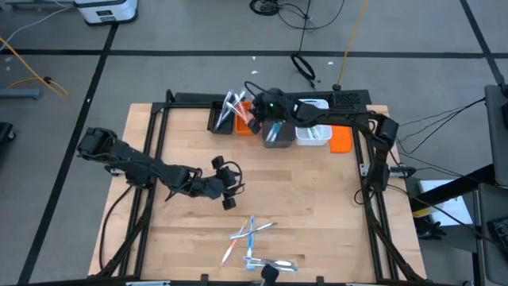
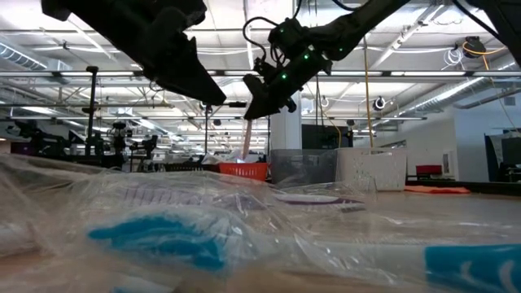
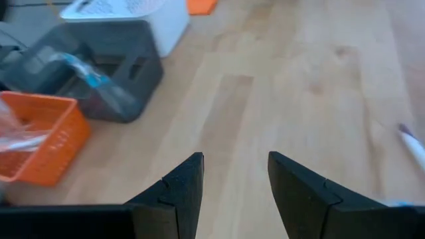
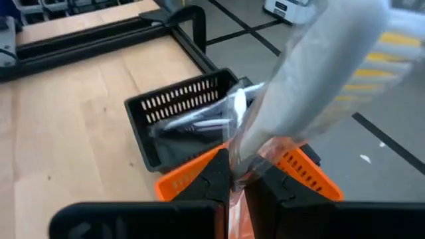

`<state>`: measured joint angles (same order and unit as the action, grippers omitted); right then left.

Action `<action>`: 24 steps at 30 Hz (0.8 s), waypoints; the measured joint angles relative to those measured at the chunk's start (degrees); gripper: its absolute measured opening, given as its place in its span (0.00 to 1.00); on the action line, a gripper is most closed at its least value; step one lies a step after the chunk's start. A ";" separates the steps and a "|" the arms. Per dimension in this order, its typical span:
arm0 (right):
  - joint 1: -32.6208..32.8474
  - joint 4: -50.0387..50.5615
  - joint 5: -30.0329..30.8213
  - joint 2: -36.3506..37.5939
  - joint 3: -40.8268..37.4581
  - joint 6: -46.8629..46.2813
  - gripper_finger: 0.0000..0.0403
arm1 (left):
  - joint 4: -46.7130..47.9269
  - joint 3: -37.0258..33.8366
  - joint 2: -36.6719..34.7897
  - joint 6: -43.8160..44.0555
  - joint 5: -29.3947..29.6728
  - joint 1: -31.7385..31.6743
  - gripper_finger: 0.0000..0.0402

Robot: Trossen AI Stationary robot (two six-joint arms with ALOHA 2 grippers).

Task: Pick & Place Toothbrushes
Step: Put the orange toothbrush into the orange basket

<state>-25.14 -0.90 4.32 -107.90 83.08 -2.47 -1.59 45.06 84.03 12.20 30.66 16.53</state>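
My right gripper point(image 1: 255, 119) reaches over the bins at the table's far edge. It is shut on a clear-wrapped pink toothbrush point(image 2: 247, 140) above the orange bin point(image 1: 243, 125). The black bin point(image 4: 179, 116) beside it holds wrapped toothbrushes, and the grey bin point(image 3: 99, 66) holds a blue one. Several more toothbrushes point(image 1: 252, 233) lie flat on the wood near the front edge. My left gripper point(image 3: 236, 179) hovers open above the middle of the table, with nothing between its fingers. My right gripper pinches the wrapped toothbrush point(image 4: 244, 154) between its two fingers, at one end of the wrapper. The fingers slant down from the table's right. The brush sticks out past the fingertips and hangs below them point(image 2: 246, 150), lifted clear above the orange bin.
A white bin point(image 1: 313, 133) and a flat orange piece point(image 1: 341, 141) stand to the right of the grey bin. Black frame rails point(image 1: 151, 143) run along the table's sides. Bare wood lies between the bins and the loose brushes. One brush point(image 3: 415, 146) lies past my left gripper.
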 joint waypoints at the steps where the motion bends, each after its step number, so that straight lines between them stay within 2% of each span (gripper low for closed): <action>1: -0.25 0.54 -0.05 -0.21 0.31 0.02 0.04 | 0.26 0.02 0.00 0.00 -0.38 0.40 0.42; 6: -1.59 6.54 0.08 -1.67 1.29 0.55 0.04 | 1.04 0.01 0.00 0.03 -0.92 1.85 0.42; 24: -2.34 9.32 -1.64 -3.00 1.22 -3.01 0.05 | 1.17 0.02 -0.02 0.02 -0.79 1.82 0.42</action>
<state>-27.48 8.42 2.68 -110.89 84.30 -5.48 -0.41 45.08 84.01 12.23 29.87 18.35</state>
